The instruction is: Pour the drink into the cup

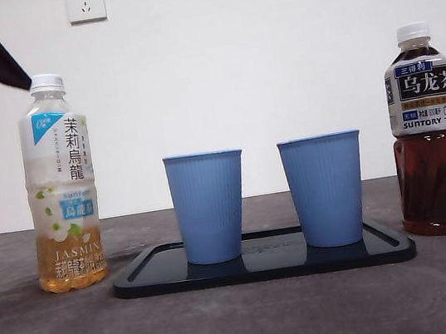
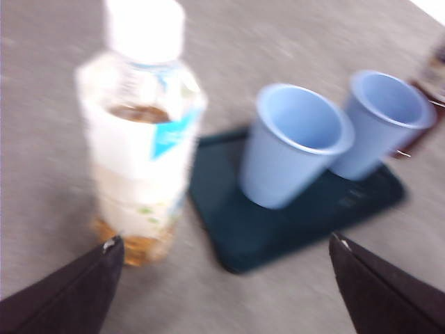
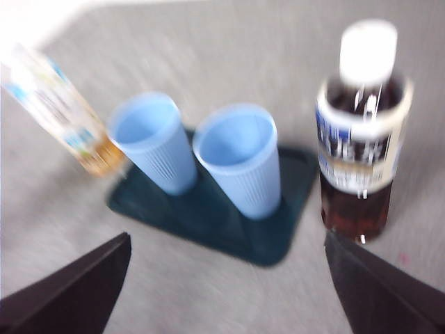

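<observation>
Left wrist view: left gripper [image 2: 226, 292] spread wide — beside jasmine bottle [image 2: 142, 132].

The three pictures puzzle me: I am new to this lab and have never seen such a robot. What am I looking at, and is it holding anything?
It is a robot with two arms at a table, each ending in a gripper of two black jaws. One picture comes from a low camera looking level across the table; the other two come from cameras on the wrists. On the grey table lies a dark tray with two blue cups on it. Beside it stand a pale jasmine tea bottle and a dark oolong tea bottle, both capped. The left gripper hangs open beside the pale bottle, the right gripper open near the dark one. Nothing is held.
</observation>
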`<state>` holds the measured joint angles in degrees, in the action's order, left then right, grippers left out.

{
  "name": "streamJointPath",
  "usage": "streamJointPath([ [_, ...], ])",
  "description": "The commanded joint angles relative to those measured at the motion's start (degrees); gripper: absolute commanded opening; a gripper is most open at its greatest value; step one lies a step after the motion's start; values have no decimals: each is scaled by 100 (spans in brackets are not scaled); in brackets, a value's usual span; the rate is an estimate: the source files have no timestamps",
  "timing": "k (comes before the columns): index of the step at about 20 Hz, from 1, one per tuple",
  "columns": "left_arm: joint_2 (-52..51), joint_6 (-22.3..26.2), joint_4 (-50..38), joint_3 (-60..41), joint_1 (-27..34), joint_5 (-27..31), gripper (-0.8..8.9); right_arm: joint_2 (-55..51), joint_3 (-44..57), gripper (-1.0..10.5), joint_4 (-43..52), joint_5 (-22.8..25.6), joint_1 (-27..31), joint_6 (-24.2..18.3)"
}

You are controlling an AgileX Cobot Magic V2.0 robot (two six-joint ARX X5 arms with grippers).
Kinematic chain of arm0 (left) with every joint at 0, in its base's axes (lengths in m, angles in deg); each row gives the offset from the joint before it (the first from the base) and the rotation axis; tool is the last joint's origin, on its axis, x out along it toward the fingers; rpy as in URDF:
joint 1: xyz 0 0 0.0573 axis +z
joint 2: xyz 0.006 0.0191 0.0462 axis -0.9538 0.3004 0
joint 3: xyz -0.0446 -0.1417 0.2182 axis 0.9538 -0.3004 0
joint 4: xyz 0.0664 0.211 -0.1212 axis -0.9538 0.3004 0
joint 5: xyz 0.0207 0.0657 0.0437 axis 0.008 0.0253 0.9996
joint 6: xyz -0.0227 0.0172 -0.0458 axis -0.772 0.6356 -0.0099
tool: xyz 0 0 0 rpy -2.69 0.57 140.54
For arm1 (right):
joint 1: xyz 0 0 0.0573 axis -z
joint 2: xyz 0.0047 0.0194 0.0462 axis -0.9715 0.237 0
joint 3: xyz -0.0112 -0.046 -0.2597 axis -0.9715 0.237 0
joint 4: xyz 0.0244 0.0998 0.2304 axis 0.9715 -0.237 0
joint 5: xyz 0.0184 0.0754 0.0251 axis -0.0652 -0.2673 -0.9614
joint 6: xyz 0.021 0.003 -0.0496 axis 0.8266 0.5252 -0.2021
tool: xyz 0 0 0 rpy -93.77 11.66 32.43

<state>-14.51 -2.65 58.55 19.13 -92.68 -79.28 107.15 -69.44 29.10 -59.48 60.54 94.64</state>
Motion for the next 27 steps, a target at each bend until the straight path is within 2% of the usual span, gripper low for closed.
streamJointPath([
  [1, 144, -28, -728, -367, -48, 363, 468, -153, -212, 448, -48, -17, -26, 77],
  [7, 1143, 186, -3040, -1051, -44, 551, 469, -251, -264, 448, -46, -7, -24, -68],
  [16, 2776, 463, -4966, -1051, -44, 601, 468, -254, -264, 448, -118, 26, -24, -317],
  [27, 4155, 673, -6835, -1049, -42, 1082, 468, -254, -264, 447, -125, 28, -24, -485],
])
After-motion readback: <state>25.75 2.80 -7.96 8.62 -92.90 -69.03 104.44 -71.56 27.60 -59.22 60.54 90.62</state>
